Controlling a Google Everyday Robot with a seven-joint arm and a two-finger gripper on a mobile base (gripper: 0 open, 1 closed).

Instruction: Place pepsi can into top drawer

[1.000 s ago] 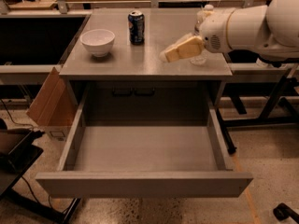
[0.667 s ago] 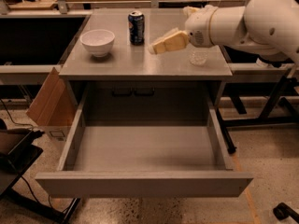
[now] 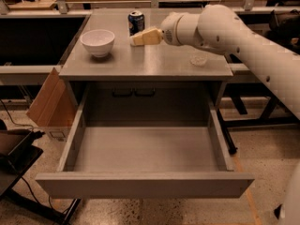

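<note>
The pepsi can (image 3: 136,22) is a small dark blue can with a silver top. It stands upright at the back of the grey table top (image 3: 145,60). My gripper (image 3: 136,39) has cream fingers and reaches in from the right on a white arm (image 3: 225,27). Its tip is in front of the can, about level with its top. The top drawer (image 3: 145,153) is pulled fully out below the table top, and nothing lies in it.
A white bowl (image 3: 97,42) stands on the table left of the can. A clear water bottle (image 3: 199,59) stands at the table's right, mostly behind my arm. A cardboard sheet (image 3: 49,102) leans against the left side. Black table legs (image 3: 229,135) stand at the right.
My gripper has moved left across the table top, from near the right side to in front of the pepsi can. The can, bowl and drawer have not moved.
</note>
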